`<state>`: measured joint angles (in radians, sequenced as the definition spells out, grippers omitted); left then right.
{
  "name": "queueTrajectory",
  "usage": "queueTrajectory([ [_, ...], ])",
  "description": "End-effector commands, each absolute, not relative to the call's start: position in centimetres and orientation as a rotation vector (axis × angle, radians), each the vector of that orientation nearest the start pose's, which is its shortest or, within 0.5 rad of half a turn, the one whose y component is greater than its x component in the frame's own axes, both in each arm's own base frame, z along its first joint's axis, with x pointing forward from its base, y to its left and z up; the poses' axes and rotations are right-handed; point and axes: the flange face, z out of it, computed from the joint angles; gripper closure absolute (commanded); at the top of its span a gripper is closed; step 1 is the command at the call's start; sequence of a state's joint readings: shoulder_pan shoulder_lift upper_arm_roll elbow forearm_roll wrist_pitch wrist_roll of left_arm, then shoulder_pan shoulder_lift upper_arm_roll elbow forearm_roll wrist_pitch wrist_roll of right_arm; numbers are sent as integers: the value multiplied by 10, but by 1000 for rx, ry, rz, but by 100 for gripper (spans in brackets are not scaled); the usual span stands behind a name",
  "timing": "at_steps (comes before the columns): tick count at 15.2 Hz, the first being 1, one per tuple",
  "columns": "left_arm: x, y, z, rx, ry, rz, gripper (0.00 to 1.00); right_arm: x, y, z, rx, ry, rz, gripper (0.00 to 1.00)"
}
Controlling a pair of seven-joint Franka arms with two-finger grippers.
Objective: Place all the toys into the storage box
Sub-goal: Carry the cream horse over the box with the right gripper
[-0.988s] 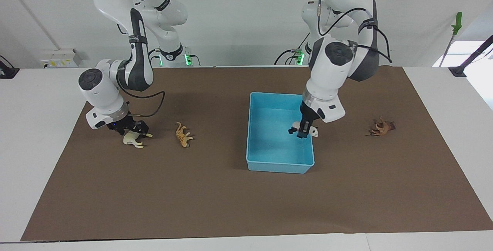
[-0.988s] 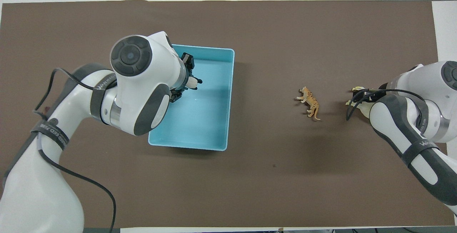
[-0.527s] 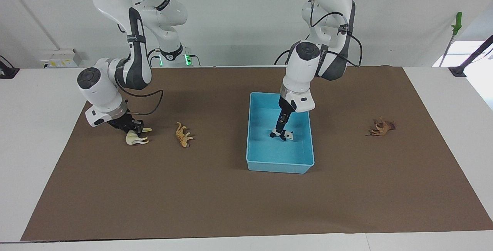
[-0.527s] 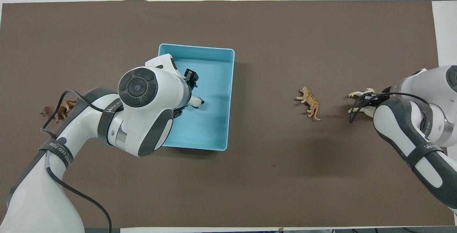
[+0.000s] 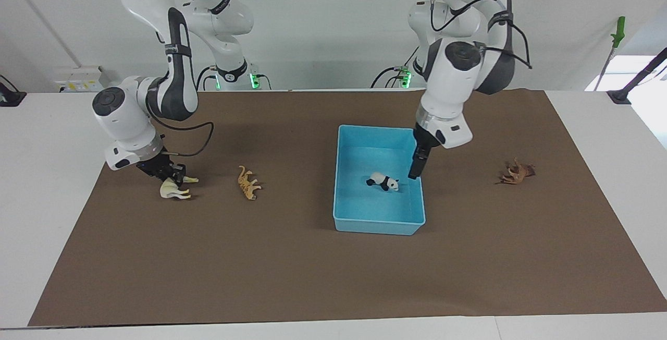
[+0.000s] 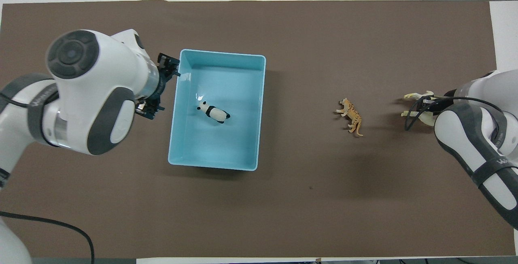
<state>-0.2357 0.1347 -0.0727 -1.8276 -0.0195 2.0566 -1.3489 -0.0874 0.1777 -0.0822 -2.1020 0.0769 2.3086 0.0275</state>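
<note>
Black-and-white panda point(image 5: 382, 181) lies in storage box point(image 5: 345, 173), left tool point(image 5: 415, 167) empty

**Panda in the bin, three toys outside**

The panda point(image 6: 213, 112) lies inside the blue storage box point(image 6: 174, 134), left of centre; the left gripper point(image 6: 158, 86), fingers spread, hangs at the box's left wall; the orange cat point(image 6: 351, 116) lies right of centre; the right gripper point(image 6: 425, 106) grips the cream horse point(image 6: 417, 96) at far right.
</note>
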Motion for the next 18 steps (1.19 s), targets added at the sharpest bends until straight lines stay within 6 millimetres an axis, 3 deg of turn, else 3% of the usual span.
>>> queueTrajectory([
  [1,585,-116,474,-2828,-1487,-42,0,601,-83,408,-3034,428,-48,100],
  [3,585,-71,468,-2883,-1343,-26,0,627,-40,454,-3031,431,-45,100],
  [5,574,-37,457,-2955,-1134,0,0,650,6,481,-3021,512,-71,100],
  [8,551,4,431,-3045,-799,62,0,655,93,490,-2989,558,-97,100],
  [11,540,43,403,-3068,-732,15,0,648,194,508,-2963,563,-125,100],
  [13,538,58,393,-3075,-636,16,0,629,275,492,-2954,590,-114,100],
  [16,537,70,379,-3035,-427,-22,0,613,341,482,-2902,656,-151,100],
  [18,536,86,365,-3036,-444,-85,0,592,387,479,-2898,648,-140,100],
])
